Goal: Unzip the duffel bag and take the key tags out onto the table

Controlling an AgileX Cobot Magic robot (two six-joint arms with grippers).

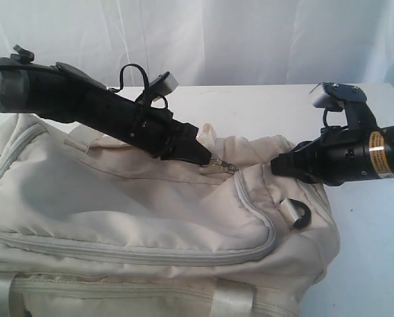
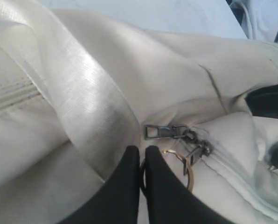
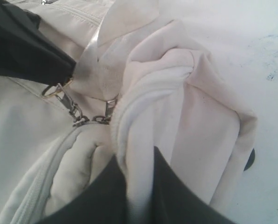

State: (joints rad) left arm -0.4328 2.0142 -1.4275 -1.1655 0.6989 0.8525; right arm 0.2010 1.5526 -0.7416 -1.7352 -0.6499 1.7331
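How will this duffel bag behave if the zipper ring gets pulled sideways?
Probably floppy: the duffel bag bunches into folds where the right gripper pinches it. Unheld, it would likely drag along instead of unzipping. Its shiny strap looks slippery.

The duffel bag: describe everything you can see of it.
The duffel bag is cream-white soft fabric, slumped on the white table, with pale zippers that look closed, a shiny strap and a black D-ring. The left gripper is shut on a metal ring at the zipper pulls; the right gripper pinches a fabric fold at its end.
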